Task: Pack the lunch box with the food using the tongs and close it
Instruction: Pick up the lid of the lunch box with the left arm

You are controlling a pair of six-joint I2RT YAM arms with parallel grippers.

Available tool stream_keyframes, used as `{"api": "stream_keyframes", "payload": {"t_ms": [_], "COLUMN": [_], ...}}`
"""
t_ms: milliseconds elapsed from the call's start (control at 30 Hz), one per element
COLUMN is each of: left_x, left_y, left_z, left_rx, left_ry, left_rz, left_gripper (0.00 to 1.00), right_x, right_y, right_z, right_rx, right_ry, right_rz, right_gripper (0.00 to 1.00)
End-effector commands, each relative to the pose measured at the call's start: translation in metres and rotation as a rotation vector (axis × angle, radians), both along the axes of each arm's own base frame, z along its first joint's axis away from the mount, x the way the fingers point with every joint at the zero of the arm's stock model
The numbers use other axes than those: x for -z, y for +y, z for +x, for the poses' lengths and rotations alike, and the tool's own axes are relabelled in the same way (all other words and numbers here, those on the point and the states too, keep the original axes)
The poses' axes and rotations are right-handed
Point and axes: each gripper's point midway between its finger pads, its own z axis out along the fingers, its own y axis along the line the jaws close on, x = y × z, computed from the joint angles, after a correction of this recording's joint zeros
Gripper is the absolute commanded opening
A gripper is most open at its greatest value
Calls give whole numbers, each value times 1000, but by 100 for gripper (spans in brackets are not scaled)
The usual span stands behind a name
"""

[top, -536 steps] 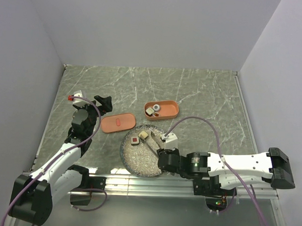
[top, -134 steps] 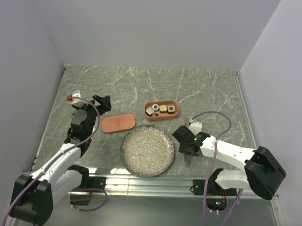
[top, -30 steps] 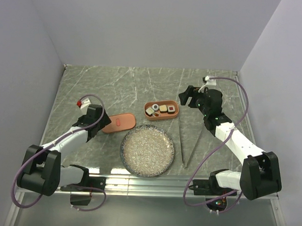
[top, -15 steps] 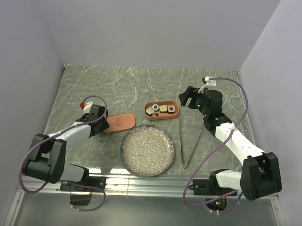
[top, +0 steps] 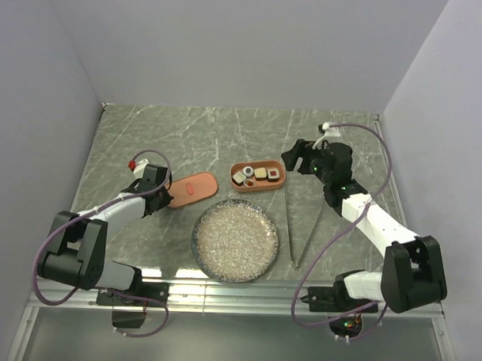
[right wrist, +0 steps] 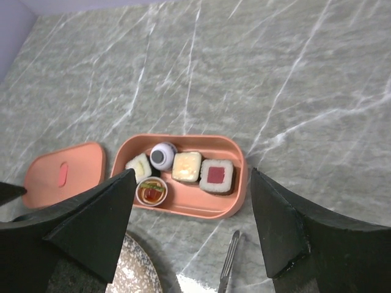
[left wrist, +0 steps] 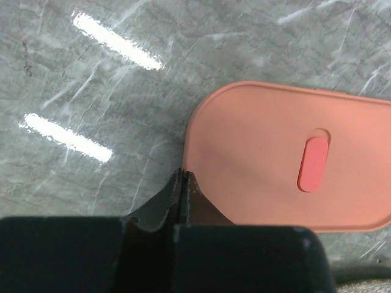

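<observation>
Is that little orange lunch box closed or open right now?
Open. The lunch box shows its food uncovered inside, and its lid lies apart, off to its left.

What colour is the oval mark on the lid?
The mark is red, the lid salmon; clearest in left wrist view.

The oblong salmon-orange plastic lunch box tray (right wrist: 239,163) held sushi pieces (right wrist: 186,166) topped red, cream and white. Beside it, its flat matching lid (left wrist: 256,183) bore a red oval mark (left wrist: 313,163). The round plate (top: 235,240) was speckled grey, and the stone table (top: 187,139) grey-green, white-veined.
</observation>
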Motion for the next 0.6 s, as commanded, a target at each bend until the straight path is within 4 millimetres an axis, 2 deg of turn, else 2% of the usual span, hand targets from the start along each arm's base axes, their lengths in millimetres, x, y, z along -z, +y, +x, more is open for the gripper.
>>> {"api": "stream_keyframes", "payload": {"t_ms": [0,100,133,200,233,300,433,567], "left_x": [-8,-23,-26,-37,-40,-48,-52,-57], "left_y": [1,5,5,7,8,9,11,13], "left_z": [-6,-4,-4,-4,-4,-4,-8,-9], "left_rx": [3,-10,-12,-20,-25,-30,-38,-49], "left_ry": [-29,-88,-102,-144,-157,-191,-218,-236], "left_rz": [-9,-6,-7,-7,-7,-12,-17,-17], "left_gripper": [0,0,0,0,0,0,0,0], "right_x": [-19,-22,-23,-23,-24,-23,-12,1], "right_y": [24,47,67,87,107,125,155,192], "right_z": [4,-2,-10,-9,-16,-11,-6,-14], "right_rx": [-120,-203,-253,-285,-332,-381,-467,-586], "right_ry": [-50,-58,-61,-62,-64,-43,8,32], "right_rz": [15,-28,-47,-117,-126,-120,-130,-172], "right_gripper": [81,81,81,81,81,81,80,79]}}
